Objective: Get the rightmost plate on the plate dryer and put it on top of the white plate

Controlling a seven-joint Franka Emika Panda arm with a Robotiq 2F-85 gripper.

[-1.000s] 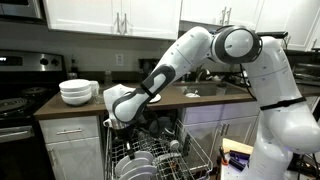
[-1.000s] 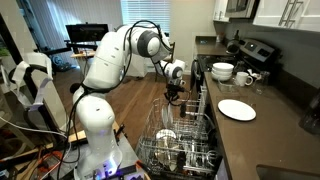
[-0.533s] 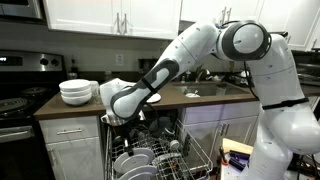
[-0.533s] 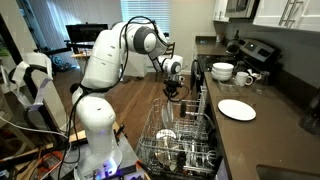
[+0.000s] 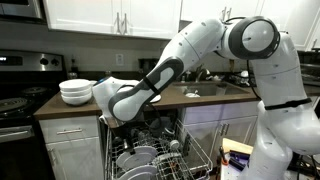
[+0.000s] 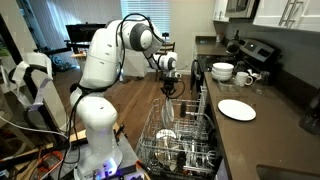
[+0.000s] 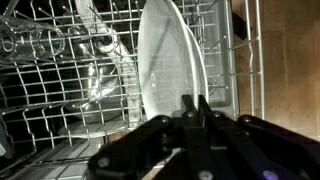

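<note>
The plate dryer is a grey wire rack pulled out below the counter, seen in both exterior views point(image 5: 195, 150) point(image 6: 190, 140) and in the wrist view point(image 7: 50, 70). My gripper point(image 7: 197, 100) is shut on the rim of an upright white plate point(image 7: 170, 55) at the rack's end. In both exterior views the gripper point(image 5: 116, 120) point(image 6: 168, 90) hangs just above the rack. The small flat white plate point(image 6: 236, 109) lies on the counter beside the rack.
A stack of deep white bowls point(image 5: 78, 92) point(image 6: 222, 71) stands on the counter near the stove. More plates point(image 5: 135, 160) and glasses point(image 7: 40, 40) sit in the rack. Upper cabinets hang over the counter.
The gripper has risen a little above the rack.
</note>
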